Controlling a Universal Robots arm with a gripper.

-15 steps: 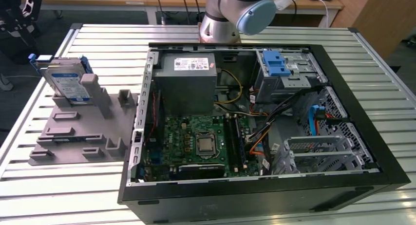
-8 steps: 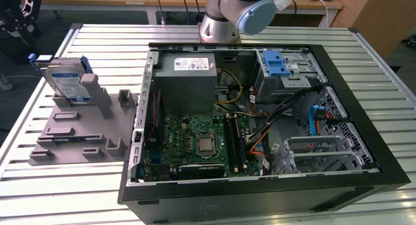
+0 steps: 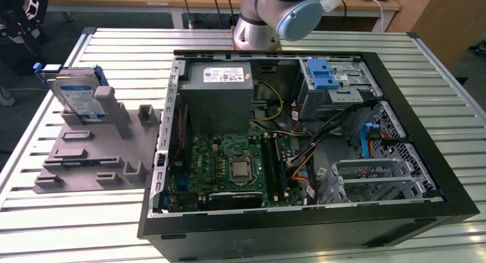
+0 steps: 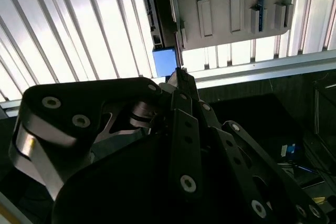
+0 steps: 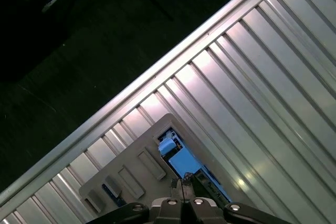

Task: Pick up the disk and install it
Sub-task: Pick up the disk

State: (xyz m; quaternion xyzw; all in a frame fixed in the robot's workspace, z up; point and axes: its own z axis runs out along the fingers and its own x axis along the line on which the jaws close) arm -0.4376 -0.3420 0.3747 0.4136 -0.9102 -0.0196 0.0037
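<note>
Silver disk (image 3: 78, 98) with blue rails stands on edge in a grey holder (image 3: 83, 160) at the exterior view's far left, probably parked upright so its top edge can be gripped (label facing near, long axis seemingly upward, slightly tilted). In the first wrist view the gripper (image 5: 184, 184) hangs above it, fingers together and empty.

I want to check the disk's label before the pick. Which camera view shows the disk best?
The exterior view: there the disk stands upright in a grey holder, with its blue-and-white label facing the camera. Both wrist views look down on its top edge, where the blue rail is seen.
</note>
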